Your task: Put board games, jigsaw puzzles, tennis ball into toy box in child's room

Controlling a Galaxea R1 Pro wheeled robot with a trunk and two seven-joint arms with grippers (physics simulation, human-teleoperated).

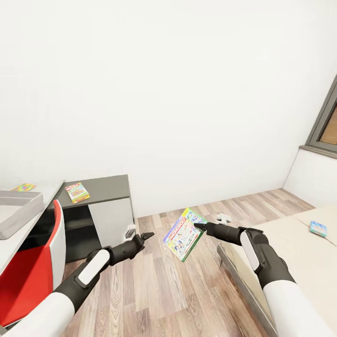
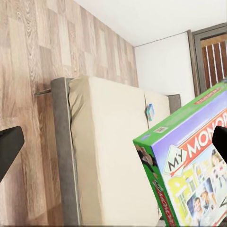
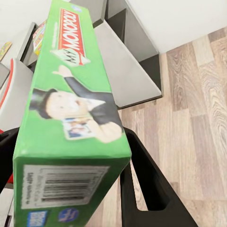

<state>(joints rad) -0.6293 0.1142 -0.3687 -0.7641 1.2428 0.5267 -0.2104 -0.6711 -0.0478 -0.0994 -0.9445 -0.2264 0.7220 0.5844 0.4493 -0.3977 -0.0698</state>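
Observation:
My right gripper is shut on the edge of the green-edged Monopoly board game, which hangs tilted above the wood floor between the bed and the table. In the right wrist view the box sits between the black fingers. My left gripper is open and empty, left of the box; its fingers stand wide apart. A blue board game lies on the bed. The Skip-Bo game lies on the dark cabinet. The toy box and a jigsaw puzzle sit on the table at far left.
A red and white chair stands at the table near my left arm. The dark grey cabinet section is against the white wall. The bed frame's corner lies under my right arm. A dark-framed window is at the right.

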